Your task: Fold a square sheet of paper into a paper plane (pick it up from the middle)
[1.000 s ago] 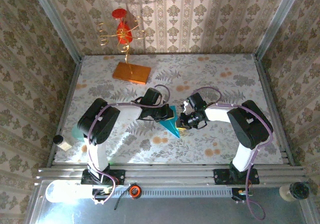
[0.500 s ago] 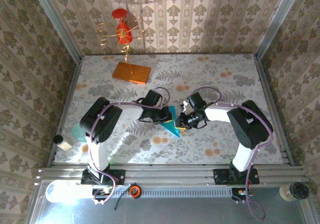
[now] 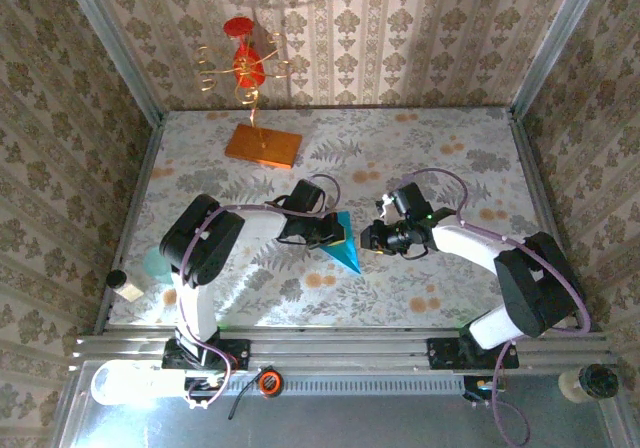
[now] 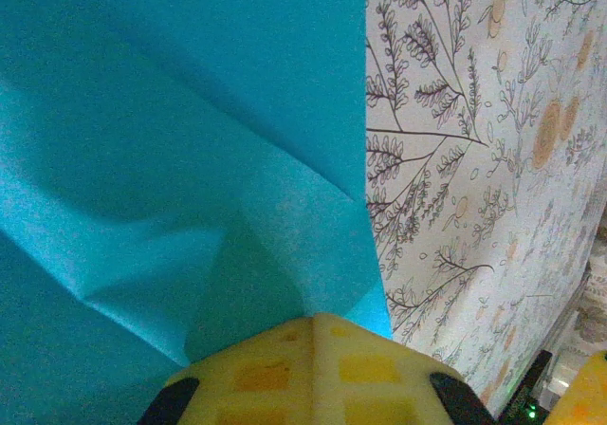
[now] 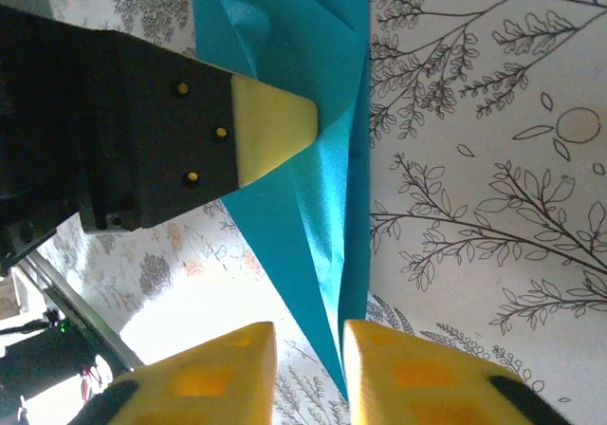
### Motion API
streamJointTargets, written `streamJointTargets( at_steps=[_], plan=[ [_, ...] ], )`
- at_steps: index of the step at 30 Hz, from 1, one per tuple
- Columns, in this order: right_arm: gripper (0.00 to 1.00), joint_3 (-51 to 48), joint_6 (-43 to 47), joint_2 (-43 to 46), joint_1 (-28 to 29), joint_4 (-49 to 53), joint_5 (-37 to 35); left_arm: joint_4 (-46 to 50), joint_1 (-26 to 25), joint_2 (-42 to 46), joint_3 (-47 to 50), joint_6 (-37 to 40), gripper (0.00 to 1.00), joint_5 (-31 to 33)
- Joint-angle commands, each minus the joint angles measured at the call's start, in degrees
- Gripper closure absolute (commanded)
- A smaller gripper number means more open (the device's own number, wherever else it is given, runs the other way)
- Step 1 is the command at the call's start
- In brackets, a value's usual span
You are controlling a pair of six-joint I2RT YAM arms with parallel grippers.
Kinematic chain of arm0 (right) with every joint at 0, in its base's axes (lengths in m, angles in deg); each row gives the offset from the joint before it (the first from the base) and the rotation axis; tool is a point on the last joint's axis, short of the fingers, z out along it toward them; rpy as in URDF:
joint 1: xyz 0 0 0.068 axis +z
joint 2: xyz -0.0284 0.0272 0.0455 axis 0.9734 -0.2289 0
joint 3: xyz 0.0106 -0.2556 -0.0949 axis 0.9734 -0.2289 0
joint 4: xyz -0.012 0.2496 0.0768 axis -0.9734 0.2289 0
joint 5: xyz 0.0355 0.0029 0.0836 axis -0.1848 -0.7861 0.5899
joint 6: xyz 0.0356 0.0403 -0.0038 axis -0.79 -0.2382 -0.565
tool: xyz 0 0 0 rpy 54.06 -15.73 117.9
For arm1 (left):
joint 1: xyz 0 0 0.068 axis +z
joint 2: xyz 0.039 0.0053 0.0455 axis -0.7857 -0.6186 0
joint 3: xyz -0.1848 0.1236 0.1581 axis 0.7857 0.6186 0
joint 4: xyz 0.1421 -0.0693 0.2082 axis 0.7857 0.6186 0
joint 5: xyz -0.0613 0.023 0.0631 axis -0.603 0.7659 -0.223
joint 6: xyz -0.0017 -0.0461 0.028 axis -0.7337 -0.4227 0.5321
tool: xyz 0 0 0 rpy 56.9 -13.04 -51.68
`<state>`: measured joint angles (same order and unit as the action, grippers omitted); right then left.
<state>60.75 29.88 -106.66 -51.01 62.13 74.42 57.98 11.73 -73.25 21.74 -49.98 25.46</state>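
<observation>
While I am looking down at the table [image 3: 450, 158], I am seeing its flowery cloth and two arms reaching in to the middle. The left arm [image 3: 200, 243] is coming in from one side and the right arm [image 3: 530, 278] from the other. The orange slab [image 3: 263, 146] is lying at the far left with the wire ornament [image 3: 247, 63] rising from it, well apart from the work.

The paper [image 3: 342, 250] is lying flat in the middle of the table, between the two arms. It is looking like a narrow pointy triangle with long creases, and its point is aiming at the near edge. So I am guessing that most folds are made and we are working on a late crease.

The left gripper [image 5: 285, 121] is closed tight. Its yellow tip is pushing down on the wide part of the paper, and the paper is wrinkling around it. I cannot tell if it is nipping any paper.

The right gripper [image 5: 309, 340] is sitting just beside the paper's long edge, close to the point. Its jaws are only a little apart, with nothing between them.

For the next move, I am thinking the left gripper should be pinning the paper down while the right one slides under an edge. That calls for a slow, low, gentle reach, or the thin paper may be sliding or tearing.
</observation>
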Motion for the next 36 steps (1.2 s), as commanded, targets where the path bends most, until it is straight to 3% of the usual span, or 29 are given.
streamJointTargets(
  at_steps=[1,5,12,36],
  plan=[
    [0.79,1.7,0.54,-1.11,2.26,1.97,-1.81,4.62,-0.06,-2.45,0.85,1.09,0.95,3.25],
    [0.88,3.86,0.79,-5.2,5.1,1.33,-3.35,4.12,-0.07,-2.81,0.69,1.11,0.95,2.86],
    [0.92,7.27,0.42,-10.58,7.18,0.37,-4.18,4.7,-0.05,-2.97,0.42,1.31,0.95,2.72],
    [0.94,5.1,0.0,-16.29,7.91,2.47,-5.27,5.39,-0.29,-3.43,1.55,0.5,0.96,3.6]
  ],
)
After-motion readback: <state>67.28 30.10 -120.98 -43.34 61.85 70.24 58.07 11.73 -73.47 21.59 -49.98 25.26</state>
